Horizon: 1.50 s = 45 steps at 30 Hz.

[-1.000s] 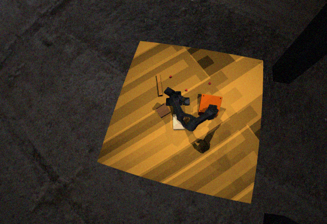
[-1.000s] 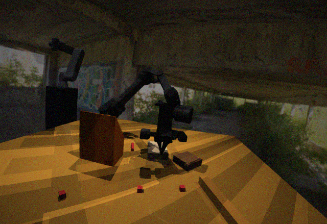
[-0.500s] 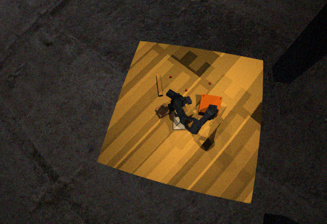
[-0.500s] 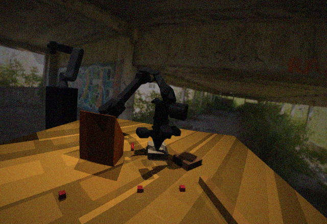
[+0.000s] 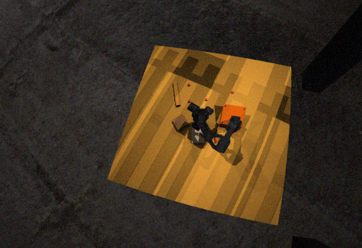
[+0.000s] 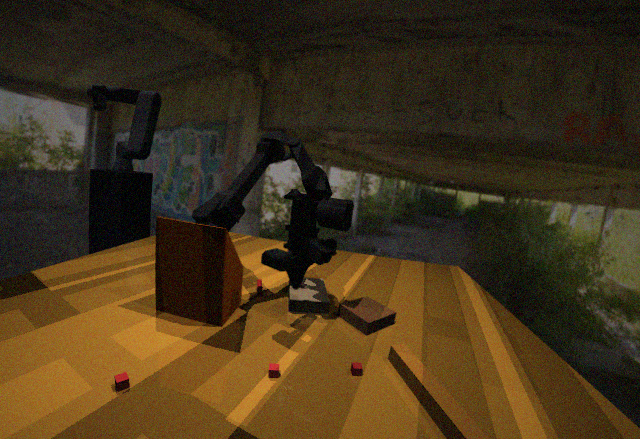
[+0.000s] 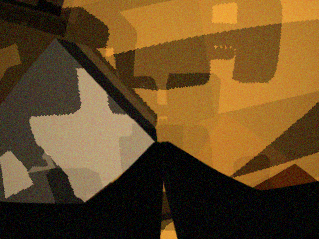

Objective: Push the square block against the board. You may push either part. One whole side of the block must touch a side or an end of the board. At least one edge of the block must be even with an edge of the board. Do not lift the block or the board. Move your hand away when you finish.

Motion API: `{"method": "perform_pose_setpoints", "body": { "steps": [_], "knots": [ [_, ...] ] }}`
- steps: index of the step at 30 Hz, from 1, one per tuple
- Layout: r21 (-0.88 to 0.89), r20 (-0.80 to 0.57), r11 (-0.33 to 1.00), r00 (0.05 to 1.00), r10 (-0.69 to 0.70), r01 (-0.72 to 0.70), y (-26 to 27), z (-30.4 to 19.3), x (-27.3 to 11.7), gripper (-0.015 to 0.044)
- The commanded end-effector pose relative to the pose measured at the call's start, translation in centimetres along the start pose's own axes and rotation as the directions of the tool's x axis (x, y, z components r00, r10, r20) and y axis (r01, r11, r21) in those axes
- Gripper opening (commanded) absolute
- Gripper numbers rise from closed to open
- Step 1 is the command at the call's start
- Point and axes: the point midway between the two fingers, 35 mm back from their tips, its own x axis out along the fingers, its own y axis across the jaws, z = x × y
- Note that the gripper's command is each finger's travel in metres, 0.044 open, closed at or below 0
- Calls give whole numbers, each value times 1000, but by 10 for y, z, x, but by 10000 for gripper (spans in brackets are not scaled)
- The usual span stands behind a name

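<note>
A brown square block (image 5: 179,122) (image 6: 368,310) lies flat, turned at an angle. A thin, long wooden board (image 5: 176,95) (image 6: 424,391) lies apart from it. A grey block with pale patches (image 5: 198,136) (image 6: 309,292) (image 7: 90,134) lies beside the brown block, with a narrow gap between them. My gripper (image 6: 296,285) (image 7: 160,150) is shut and empty, pointing down. Its tips are at the grey block's far edge in the exterior view and at its corner in the wrist view; I cannot tell if they touch. The arm covers part of the grey block in the top view.
A tall orange box (image 5: 233,112) (image 6: 191,269) stands on the other side of the gripper from the brown block. Several small red cubes (image 5: 206,99) (image 6: 273,370) lie scattered about. A small red piece (image 5: 215,140) (image 6: 259,285) lies near the arm.
</note>
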Motion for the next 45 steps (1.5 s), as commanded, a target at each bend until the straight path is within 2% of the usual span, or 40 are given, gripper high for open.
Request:
{"method": "perform_pose_setpoints", "body": {
  "steps": [1, 8, 17, 23, 29, 45],
  "knots": [
    [-139, -3, 990, 1000, 3, -4, 0, -11, 1, 0],
    [-373, -4, 928, 1000, 3, -4, 0, -28, 2, 0],
    [-623, -5, 782, 1000, 3, -6, -1, -47, 4, 0],
    [-628, -4, 779, 1000, 3, -5, -2, -48, 6, 0],
    [-627, -5, 779, 1000, 5, -7, -1, -48, 58, 0],
    [-628, -5, 778, 1000, 6, -8, 8, -37, 59, 0]
  ]
}}
